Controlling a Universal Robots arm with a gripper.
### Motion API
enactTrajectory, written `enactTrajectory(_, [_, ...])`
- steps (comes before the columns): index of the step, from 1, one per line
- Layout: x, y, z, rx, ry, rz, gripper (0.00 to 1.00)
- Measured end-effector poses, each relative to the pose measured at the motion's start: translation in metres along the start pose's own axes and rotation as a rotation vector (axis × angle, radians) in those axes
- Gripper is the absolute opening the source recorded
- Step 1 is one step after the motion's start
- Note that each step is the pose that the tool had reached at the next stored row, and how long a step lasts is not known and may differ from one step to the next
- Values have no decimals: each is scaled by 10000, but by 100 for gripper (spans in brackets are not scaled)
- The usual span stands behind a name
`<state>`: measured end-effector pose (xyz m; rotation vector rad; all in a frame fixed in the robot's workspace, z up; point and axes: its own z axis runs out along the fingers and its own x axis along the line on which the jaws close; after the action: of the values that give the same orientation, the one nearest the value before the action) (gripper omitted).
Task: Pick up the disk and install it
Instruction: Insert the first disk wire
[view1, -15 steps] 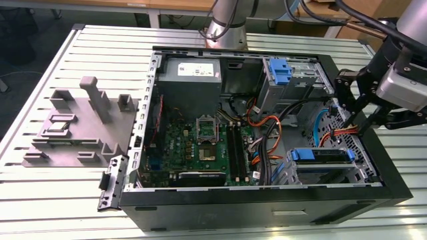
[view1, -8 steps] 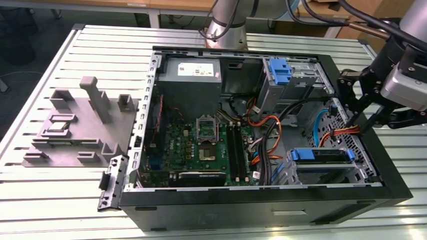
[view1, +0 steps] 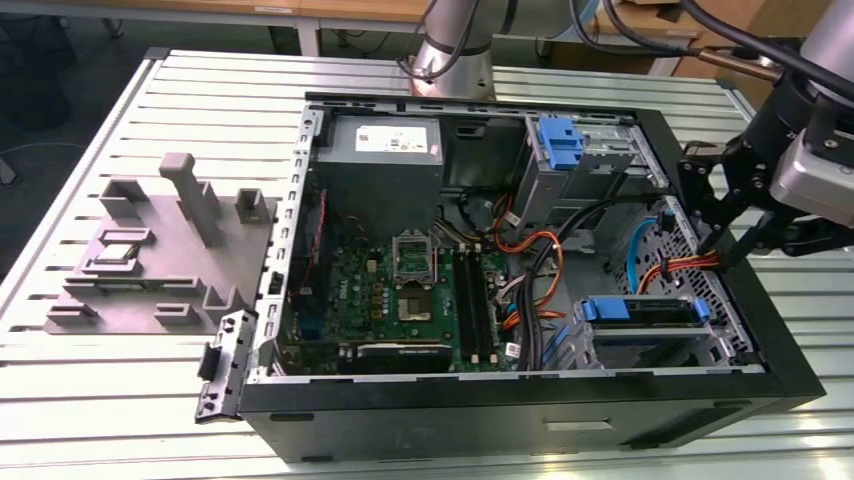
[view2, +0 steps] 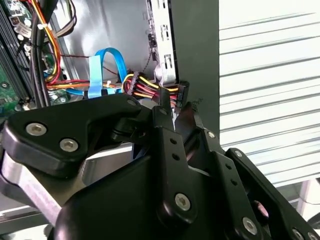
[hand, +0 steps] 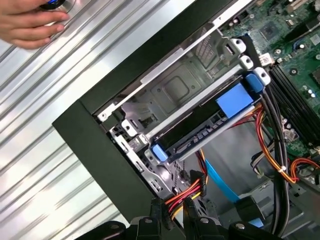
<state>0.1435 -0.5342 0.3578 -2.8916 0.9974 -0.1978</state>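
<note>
The disk (view1: 641, 312), a drive in a blue carrier, sits in the drive bay at the exterior view's lower right corner of the open computer case (view1: 534, 400); in the first wrist view the disk (hand: 210, 122) lies edge-on in its metal cage. My gripper (view1: 721, 255) hangs over the case's right wall, a little beyond the disk's bay. In both wrist views its black fingers (hand: 156, 215) straddle a red, yellow and black power cable connector (view2: 175, 92), and the gripper (view2: 174, 111) is still part open.
Another blue caddy (view1: 561, 140) stands in the far bay, beside the grey power supply (view1: 387, 140). Loose orange and blue cables (view1: 534, 270) run beside the motherboard. A grey fixture (view1: 160, 250) sits on the slatted table on the left. A person's hand (hand: 30, 22) rests on the table outside the case.
</note>
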Motion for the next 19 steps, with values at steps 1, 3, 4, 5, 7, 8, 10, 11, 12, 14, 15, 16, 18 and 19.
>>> enactTrajectory(1, [0, 0, 5, 28, 22, -128, 31])
enactTrajectory(3, [-1, 1, 12, 72, 62, -373, 31])
enactTrajectory(4, [-1, 2, 16, 94, 80, -500, 31])
enactTrajectory(5, [-2, 2, 20, 117, 98, -625, 31])
enactTrajectory(7, [-3, 3, 29, 162, 132, -880, 31])
enactTrajectory(8, [-3, 4, 36, 191, 144, -1016, 31])
enactTrajectory(10, [-4, 6, 47, 241, 159, -1294, 31])
enactTrajectory(11, [-5, 6, 54, 266, 162, -1441, 31])
enactTrajectory(12, [-6, 7, 61, 291, 163, -1585, 31])
enactTrajectory(14, [-6, 6, 66, 310, 160, -1725, 31])
enactTrajectory(15, [-5, 3, 69, 312, 160, -1729, 31])
enactTrajectory(16, [-4, 1, 72, 313, 162, -1731, 31])
enactTrajectory(18, [-1, -5, 80, 307, 178, -1741, 31])
enactTrajectory(19, [-1, -6, 84, 307, 190, -1744, 31])
